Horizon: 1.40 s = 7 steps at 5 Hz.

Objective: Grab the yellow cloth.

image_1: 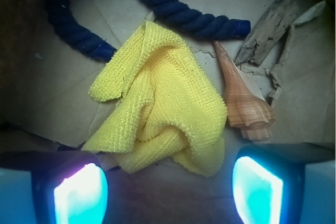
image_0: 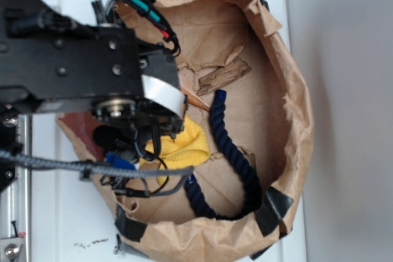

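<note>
Currently: gripper (image_1: pixel 168 190) spread above yellow cloth (image_1: pixel 160 106) | seashell (image_1: pixel 242 98) beside its edge

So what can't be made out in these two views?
- Exterior: the arm covers the gripper and much of the yellow cloth; shell barely shows.
- Wrist: the gripper fingers are cut off by the bottom edge; height above the cloth unclear.
- Wrist: the rope runs off the top.

A white surface (image_0: pixel 61 213) carried a brown paper bag (image_0: pixel 295 121); on the bag's floor lay the yellow cloth (image_1: pixel 163 114), navy rope (image_1: pixel 178 11), and seashell (image_1: pixel 244 98).
</note>
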Each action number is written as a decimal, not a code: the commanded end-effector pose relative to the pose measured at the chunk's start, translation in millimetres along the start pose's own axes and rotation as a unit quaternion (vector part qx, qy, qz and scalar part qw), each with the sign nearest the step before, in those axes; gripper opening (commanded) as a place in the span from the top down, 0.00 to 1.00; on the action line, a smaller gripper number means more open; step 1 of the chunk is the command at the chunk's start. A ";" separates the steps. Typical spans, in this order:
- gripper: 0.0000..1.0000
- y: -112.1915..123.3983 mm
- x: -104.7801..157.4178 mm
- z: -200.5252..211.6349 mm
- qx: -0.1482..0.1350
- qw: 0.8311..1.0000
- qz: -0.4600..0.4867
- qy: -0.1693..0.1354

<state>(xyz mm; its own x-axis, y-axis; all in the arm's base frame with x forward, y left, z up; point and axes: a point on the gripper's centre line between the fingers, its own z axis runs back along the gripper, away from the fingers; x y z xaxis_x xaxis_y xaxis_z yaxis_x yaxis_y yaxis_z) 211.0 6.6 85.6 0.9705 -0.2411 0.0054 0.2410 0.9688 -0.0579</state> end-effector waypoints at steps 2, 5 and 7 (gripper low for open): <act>0.00 1.2 4.3 8.5 0.007 1.000 -0.006 -0.019; 0.00 -13.2 43.1 -31.9 0.003 0.999 -0.031 -0.033; 0.00 -22.6 60.4 -75.0 0.013 0.999 -0.045 -0.010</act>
<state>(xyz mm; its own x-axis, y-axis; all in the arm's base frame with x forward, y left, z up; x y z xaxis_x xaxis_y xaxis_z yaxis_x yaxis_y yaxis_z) 258.6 -30.9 9.8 0.9492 -0.3147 -0.0077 0.3142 0.9485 -0.0393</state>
